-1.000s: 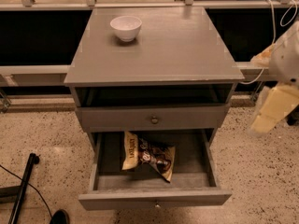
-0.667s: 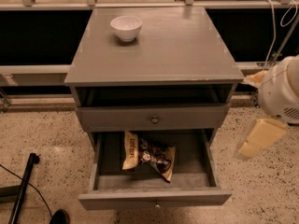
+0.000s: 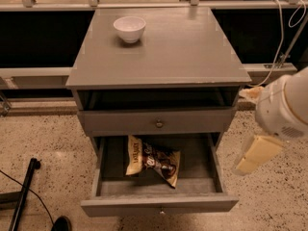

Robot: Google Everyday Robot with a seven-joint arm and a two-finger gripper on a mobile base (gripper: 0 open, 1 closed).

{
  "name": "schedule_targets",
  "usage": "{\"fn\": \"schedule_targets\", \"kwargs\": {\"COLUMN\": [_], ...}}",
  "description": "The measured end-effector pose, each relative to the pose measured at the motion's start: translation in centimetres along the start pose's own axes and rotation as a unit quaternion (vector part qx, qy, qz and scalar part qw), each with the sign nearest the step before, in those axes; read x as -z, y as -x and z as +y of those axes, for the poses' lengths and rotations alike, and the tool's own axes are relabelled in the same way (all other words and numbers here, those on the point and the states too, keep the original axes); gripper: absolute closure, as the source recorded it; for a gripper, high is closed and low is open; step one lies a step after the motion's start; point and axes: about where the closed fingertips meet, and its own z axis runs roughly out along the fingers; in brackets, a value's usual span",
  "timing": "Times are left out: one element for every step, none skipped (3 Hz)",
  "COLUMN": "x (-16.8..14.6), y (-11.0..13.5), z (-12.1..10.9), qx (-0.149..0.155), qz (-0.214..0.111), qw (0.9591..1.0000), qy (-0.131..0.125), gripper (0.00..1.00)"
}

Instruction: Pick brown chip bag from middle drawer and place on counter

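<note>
The brown chip bag point(image 3: 154, 160) lies crumpled in the open middle drawer point(image 3: 159, 205), its cream end to the left. The drawer is pulled out toward me at the bottom of the grey cabinet. The counter point(image 3: 178, 47) is the cabinet's flat grey top. My gripper point(image 3: 254, 157) hangs from a white arm at the right, beside the drawer's right front corner and a little above it. It is apart from the bag and nothing shows in it.
A white bowl point(image 3: 129, 28) stands on the counter at the back left. A shut drawer front with a brass knob point(image 3: 159, 124) sits above the open drawer. A black pole point(image 3: 21, 191) and cable lie on the speckled floor at left. Cables point(image 3: 281, 28) hang at the back right.
My arm and gripper have moved down and left, closer to the right side of the open drawer. The bag, bowl and drawer have not moved.
</note>
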Motion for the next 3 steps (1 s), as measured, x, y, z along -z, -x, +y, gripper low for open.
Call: {"fn": "schedule_targets", "kwargs": {"x": [-3.7, -5.5, -4.7], "y": [-0.4, -0.6, 0.1], "z": [3.6, 4.8, 3.0], "qx": [0.003, -0.008, -0.005], "qz": [-0.056, -0.109, -0.132], "qw": [0.9984, 0.9929, 0.9869], "qy": [-0.004, -0.048, -0.093], "gripper": [0.00, 0.00, 0.00]}}
